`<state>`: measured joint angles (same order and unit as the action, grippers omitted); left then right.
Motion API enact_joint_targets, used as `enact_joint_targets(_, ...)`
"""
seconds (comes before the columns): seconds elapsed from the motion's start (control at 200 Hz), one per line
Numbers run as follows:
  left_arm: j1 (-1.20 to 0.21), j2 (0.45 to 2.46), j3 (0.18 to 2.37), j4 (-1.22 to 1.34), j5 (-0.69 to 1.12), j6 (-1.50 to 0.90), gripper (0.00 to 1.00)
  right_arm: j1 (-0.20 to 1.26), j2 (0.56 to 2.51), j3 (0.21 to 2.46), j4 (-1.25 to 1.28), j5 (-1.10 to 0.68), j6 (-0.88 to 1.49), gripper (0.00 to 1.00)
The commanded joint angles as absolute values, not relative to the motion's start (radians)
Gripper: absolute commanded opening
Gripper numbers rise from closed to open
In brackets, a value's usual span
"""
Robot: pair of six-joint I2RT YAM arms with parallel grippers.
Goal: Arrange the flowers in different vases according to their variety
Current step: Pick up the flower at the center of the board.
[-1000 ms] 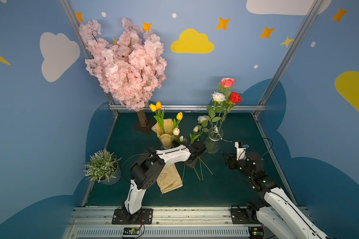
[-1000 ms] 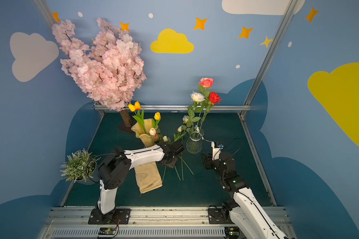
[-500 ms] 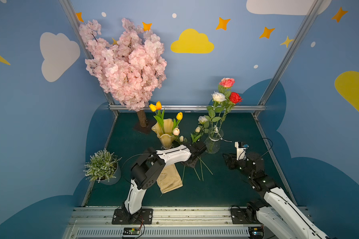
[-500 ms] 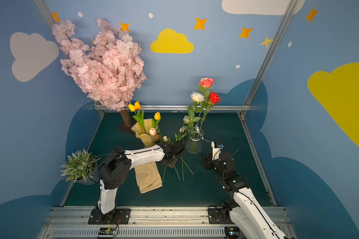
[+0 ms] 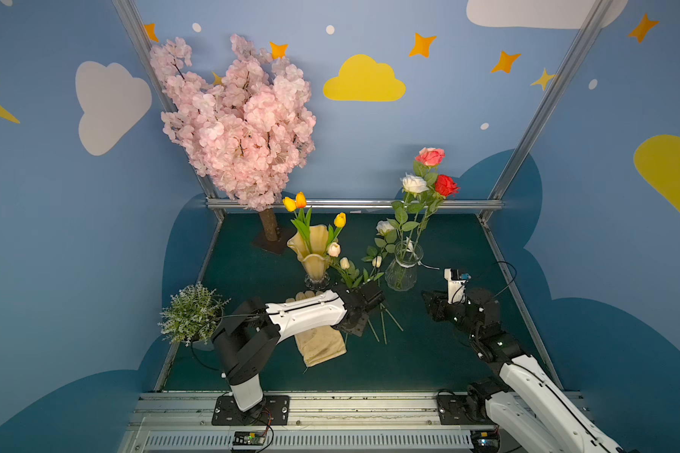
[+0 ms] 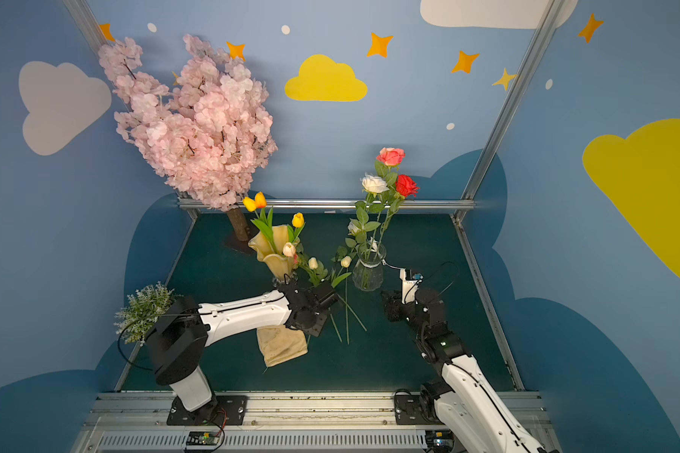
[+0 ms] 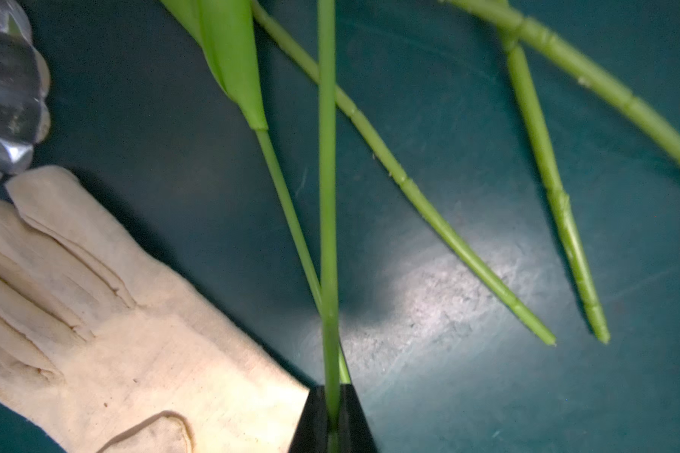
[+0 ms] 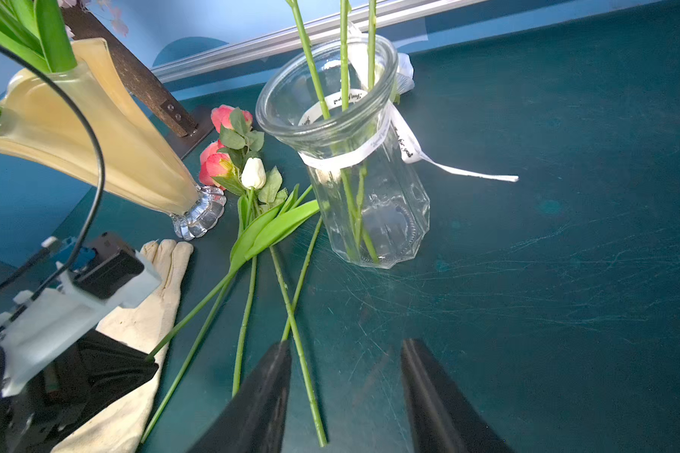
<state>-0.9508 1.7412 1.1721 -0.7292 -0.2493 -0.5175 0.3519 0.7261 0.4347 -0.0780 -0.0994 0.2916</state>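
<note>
My left gripper (image 7: 332, 389) is shut on a thin green tulip stem (image 7: 328, 196) low over the green table; in both top views this gripper (image 5: 371, 297) sits in front of the amber vase (image 5: 314, 251). The held stem leads to a cream bud (image 8: 253, 172). Yellow and orange tulips (image 5: 295, 202) stand in the amber vase. The clear vase (image 5: 403, 266) holds pink, white and red roses (image 5: 413, 183). Loose stems (image 5: 381, 321) and pink roses (image 8: 220, 157) lie between the vases. My right gripper (image 8: 346, 345) hovers open and empty before the clear vase (image 8: 364, 188).
A cream glove (image 5: 319, 345) lies under the left arm. The pink blossom tree (image 5: 240, 117) stands at the back left, and a small potted plant (image 5: 191, 312) sits at the left edge. A metal rail (image 5: 354, 204) borders the back.
The left jaws have closed onto the tulip stem. The left arm has moved; the right arm has barely moved.
</note>
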Motion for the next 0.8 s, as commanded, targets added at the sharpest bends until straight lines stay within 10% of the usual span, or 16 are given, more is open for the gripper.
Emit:
enact_joint_targets(0.0, -0.96, 1.725, 1.151, -0.713, -0.201, -0.55, 0.18, 0.351, 0.734, 0.435, -0.051, -0.116, 0.296, 0.51)
enact_joint_targets(0.18, -0.948, 1.744, 1.166, -0.668, -0.14, -0.524, 0.52, 0.35, 0.741, 0.434, -0.048, -0.119, 0.299, 0.5)
enact_joint_targets(0.796, -0.808, 2.015, 1.497, -0.781, -0.114, -0.352, 0.51, 0.351, 0.752, 0.439, -0.052, -0.135, 0.281, 0.5)
